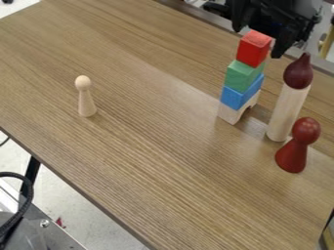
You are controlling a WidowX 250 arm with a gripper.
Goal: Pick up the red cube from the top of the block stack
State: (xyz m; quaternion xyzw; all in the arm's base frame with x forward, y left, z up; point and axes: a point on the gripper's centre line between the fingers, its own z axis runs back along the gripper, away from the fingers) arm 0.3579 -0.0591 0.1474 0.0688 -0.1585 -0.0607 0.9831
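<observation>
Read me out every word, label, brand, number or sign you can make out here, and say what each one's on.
There are none that I can read.
Red block, green block, blue block: no text on the visible faces.
Pale peg figure, dark red figure: none.
Tabletop: wood grain, no lettering.

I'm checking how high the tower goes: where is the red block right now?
The red block sits toward the upper right of the camera view, on top of the green block, with the open gripper close by it.
</observation>
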